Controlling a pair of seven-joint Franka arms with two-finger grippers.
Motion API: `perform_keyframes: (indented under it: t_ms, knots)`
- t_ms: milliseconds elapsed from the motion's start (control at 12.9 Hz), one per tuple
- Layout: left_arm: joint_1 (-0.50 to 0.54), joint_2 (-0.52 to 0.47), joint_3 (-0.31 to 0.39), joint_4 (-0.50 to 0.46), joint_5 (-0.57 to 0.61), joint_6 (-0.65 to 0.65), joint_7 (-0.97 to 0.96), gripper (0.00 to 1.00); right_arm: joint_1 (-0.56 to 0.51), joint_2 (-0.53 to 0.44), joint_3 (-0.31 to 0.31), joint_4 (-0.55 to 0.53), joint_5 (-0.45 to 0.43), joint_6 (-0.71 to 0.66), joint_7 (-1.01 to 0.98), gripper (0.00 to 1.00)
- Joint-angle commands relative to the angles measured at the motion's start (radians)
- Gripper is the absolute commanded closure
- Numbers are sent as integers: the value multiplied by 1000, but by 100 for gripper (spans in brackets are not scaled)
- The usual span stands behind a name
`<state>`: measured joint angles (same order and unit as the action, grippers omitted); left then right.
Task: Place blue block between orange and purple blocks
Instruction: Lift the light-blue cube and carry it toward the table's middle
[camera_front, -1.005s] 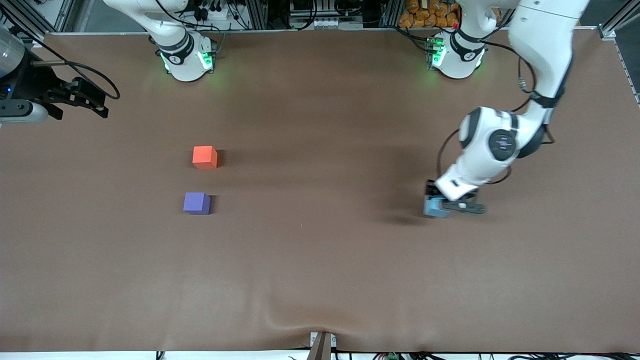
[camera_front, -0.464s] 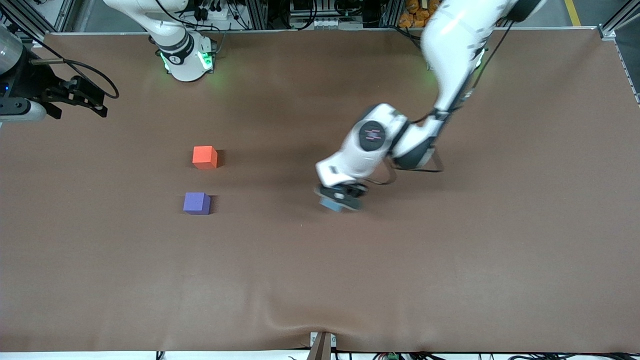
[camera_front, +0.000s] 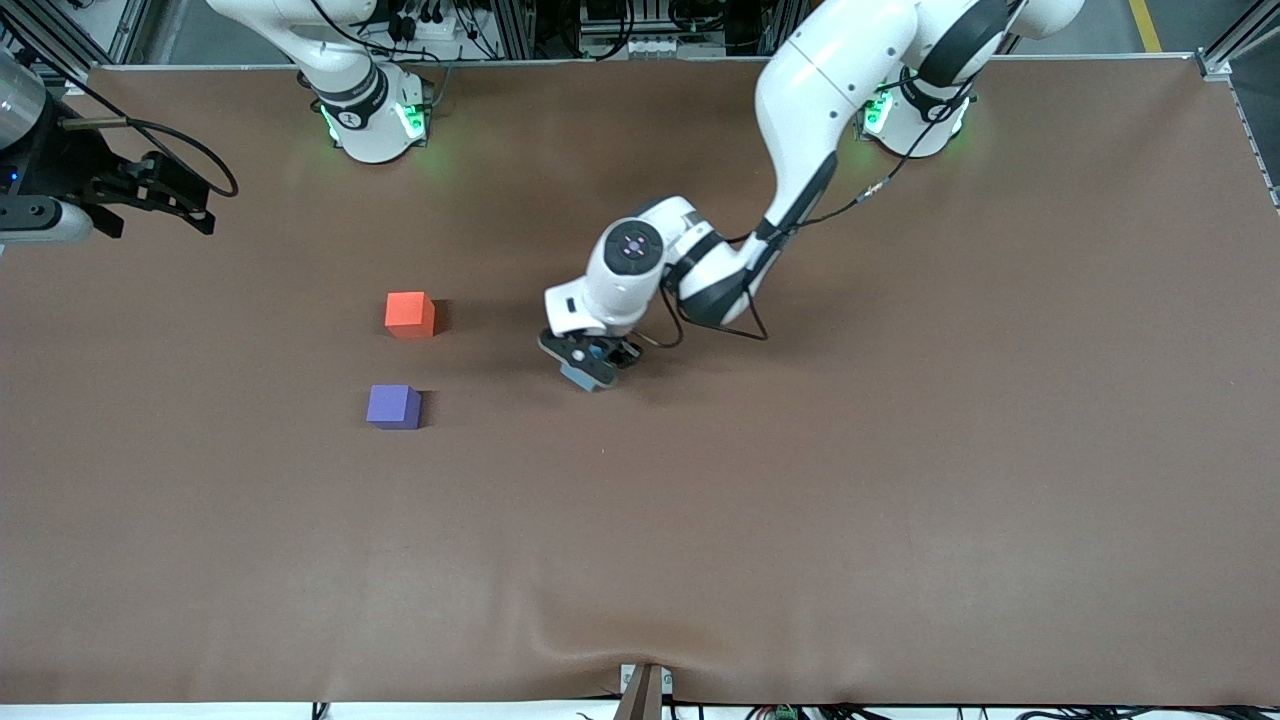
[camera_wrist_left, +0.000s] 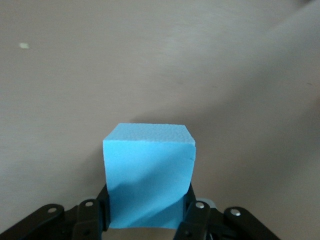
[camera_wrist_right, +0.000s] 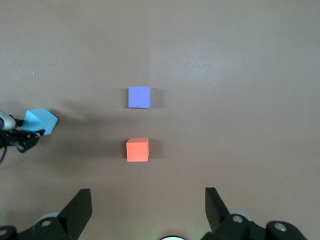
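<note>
My left gripper (camera_front: 592, 362) is shut on the light blue block (camera_front: 584, 378) and holds it low over the middle of the table. The block fills the left wrist view (camera_wrist_left: 148, 175) between the black fingers (camera_wrist_left: 196, 220). The orange block (camera_front: 409, 314) and the purple block (camera_front: 393, 406) sit apart on the brown table, toward the right arm's end from the blue block; the purple one is nearer the front camera. The right wrist view shows all three: orange (camera_wrist_right: 137, 149), purple (camera_wrist_right: 139, 97), blue (camera_wrist_right: 41, 120). My right gripper (camera_wrist_right: 148, 210) is open, empty and waits high up.
The brown mat (camera_front: 800, 500) covers the whole table. The right arm's hand and cables (camera_front: 150, 190) hang high over the table at the right arm's end. Both arm bases (camera_front: 370, 115) stand along the edge farthest from the front camera.
My left gripper has carried the blue block from the left arm's end of the table toward the orange and purple blocks. The right arm has not moved.
</note>
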<state>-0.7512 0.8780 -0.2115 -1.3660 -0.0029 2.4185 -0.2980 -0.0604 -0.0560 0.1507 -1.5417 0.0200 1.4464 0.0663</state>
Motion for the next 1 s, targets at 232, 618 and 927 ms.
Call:
perform_keyframes:
  t_ms: [232, 618, 927]
  knots:
    - [-59, 65, 17, 58, 9, -1, -1, 100, -4, 10, 7, 8, 14, -15, -5, 0]
    - [-73, 62, 17, 57, -2, -1, -79, 0, 2, 15, 7, 9, 15, -15, -5, 0]
    - [-68, -49, 26, 59, 3, -47, -150, 0, 7, 85, 7, 12, 6, -18, -13, 0]
